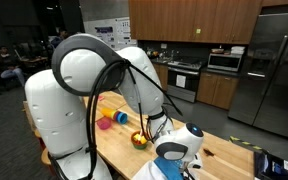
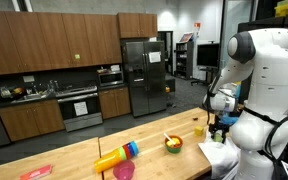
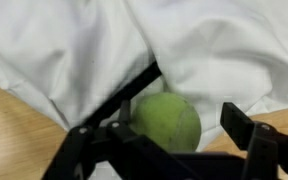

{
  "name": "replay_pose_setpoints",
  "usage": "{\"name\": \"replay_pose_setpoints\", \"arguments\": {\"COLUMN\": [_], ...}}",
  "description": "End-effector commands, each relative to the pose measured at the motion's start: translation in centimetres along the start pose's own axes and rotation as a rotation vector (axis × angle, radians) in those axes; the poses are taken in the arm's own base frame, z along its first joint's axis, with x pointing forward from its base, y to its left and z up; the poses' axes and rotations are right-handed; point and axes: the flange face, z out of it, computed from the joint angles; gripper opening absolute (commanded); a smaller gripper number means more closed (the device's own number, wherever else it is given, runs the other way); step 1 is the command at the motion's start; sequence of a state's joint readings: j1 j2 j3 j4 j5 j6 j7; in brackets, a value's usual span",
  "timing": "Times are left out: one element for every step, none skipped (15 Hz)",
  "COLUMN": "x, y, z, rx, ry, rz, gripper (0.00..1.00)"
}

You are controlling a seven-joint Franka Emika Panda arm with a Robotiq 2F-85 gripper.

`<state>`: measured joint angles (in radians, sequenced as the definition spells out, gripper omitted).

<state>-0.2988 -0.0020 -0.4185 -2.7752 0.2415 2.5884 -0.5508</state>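
Green round ball [image 3: 169, 115], matt and fuzzy like a tennis ball, lies on a crumpled white cloth [image 3: 74, 50] in the wrist view. It sits in a fold near the cloth's lower edge. Black Robotiq gripper [image 3: 164, 135] straddles the ball. Its jaws are released: a strip of cloth shows between the ball and the right-hand finger [image 3: 242, 125], and the other finger's dark linkage stands close beside the ball without visibly pressing it. Pale wooden table top [image 3: 9, 140] shows beyond the cloth's edge.

In both exterior views the arm bends down over the cloth's end of the long wooden table [image 2: 84, 155], and the ball is hidden behind the wrist only in the first. A green bowl [image 2: 173, 144] holding small coloured pieces stands near the cloth, just beside the lowered gripper [image 2: 219, 128]. Farther from the cloth along the table lie a yellow cylinder with a blue end [image 2: 115, 157] and a pink cup [image 2: 124, 171], close together. The same bowl [image 1: 139, 140] and cylinder [image 1: 114, 118] also appear from the opposite side.
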Motion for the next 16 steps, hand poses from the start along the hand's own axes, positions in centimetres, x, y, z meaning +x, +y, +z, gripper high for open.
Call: {"name": "replay_pose_setpoints", "arguments": {"x": [0.3,0.5,0.9,0.5,0.9,1.2,1.8,2.4,2.9,3.7,4.4,5.2,6.1,6.9,7.8,8.5], "y": [0.1,0.3,0.1,-0.5,-0.8,-1.2,-1.7,-2.3,-2.9,-4.1,-5.4,-6.3,-7.5,-8.7,-10.0,-11.2], "z": [-0.8,-1.4,-2.1,-2.4,-2.8,-3.2,-3.7,-4.5,-5.3,-6.4,-7.4,-8.2,-9.2,-9.9,-10.5,-11.0], "rx": [-0.037,-0.06,-0.082,-0.101,-0.13,-0.15,-0.166,-0.182,-0.198,-0.223,-0.244,-0.261,-0.273,-0.271,-0.263,-0.253], "ry": [0.02,0.038,0.057,0.067,0.072,0.074,0.078,0.083,0.096,0.123,0.148,0.169,0.185,0.198,0.212,0.228], "rz": [0.004,0.009,0.019,0.009,0.004,-0.004,-0.003,-0.011,-0.025,-0.043,-0.067,-0.088,-0.105,-0.122,-0.151,-0.192], "gripper": [1.0,1.0,1.0,1.0,1.0,1.0,1.0,1.0,1.0,1.0,1.0,1.0,1.0,1.0,1.0,1.0]}}
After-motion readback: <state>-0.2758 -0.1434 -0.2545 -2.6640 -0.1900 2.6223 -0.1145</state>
